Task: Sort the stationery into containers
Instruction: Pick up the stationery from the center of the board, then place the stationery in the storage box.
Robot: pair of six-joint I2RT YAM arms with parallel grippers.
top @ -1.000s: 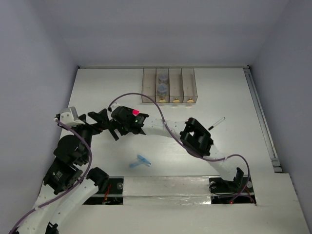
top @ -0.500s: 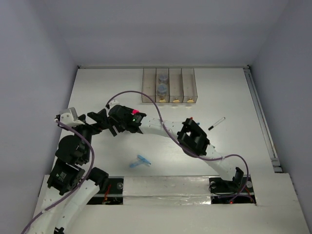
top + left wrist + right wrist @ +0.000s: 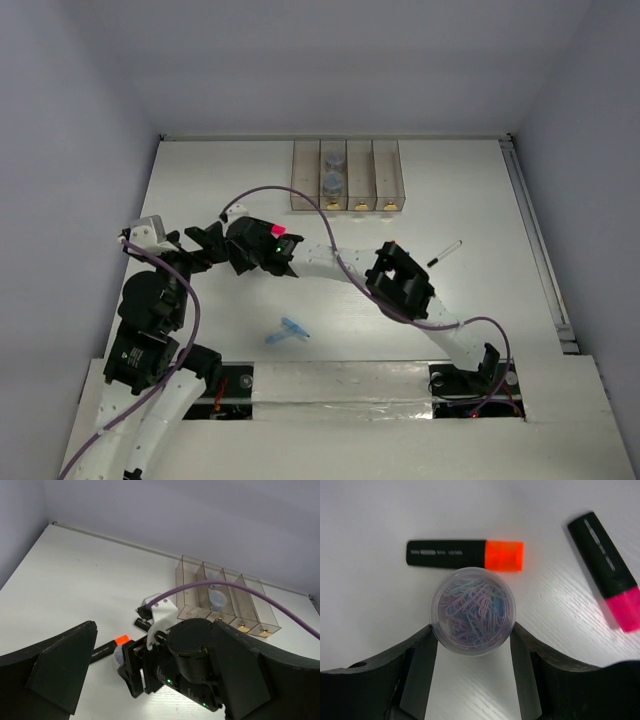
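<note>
Orange marker (image 3: 465, 554) and pink marker (image 3: 606, 570) crowd the jar (image 3: 473, 610).

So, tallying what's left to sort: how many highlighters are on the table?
2: the orange highlighter beside the jar, the pink highlighter a little apart from both. The arms may hide others.

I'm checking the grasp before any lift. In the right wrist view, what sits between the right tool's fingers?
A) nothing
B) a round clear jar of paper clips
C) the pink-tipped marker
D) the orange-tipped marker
B: the right tool has a finger against each side of the jar of paper clips, while the orange-tipped marker and the pink-tipped marker lie outside its fingers.
</note>
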